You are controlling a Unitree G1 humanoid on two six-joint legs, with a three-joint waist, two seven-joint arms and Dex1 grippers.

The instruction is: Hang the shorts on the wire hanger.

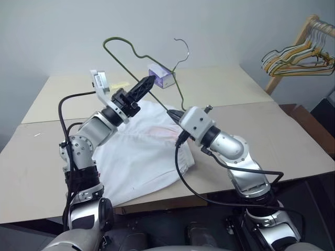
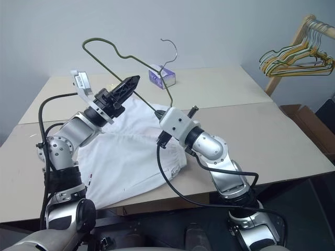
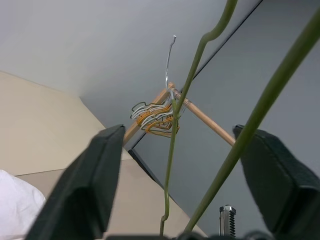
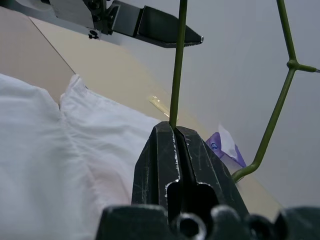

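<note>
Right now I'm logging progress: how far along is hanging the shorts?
Done: the right gripper has the hanger pinched and raised off the table. In hand: the left gripper is open around the hanger's wire. Left: the shorts lie flat on the table, not yet on the hanger.

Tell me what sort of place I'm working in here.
Probably a lab or test room set up for laundry work: a plain table covered in cardboard sheets, a bare grey wall, and a wooden rack with a bunch of hangers off to the right.
</note>
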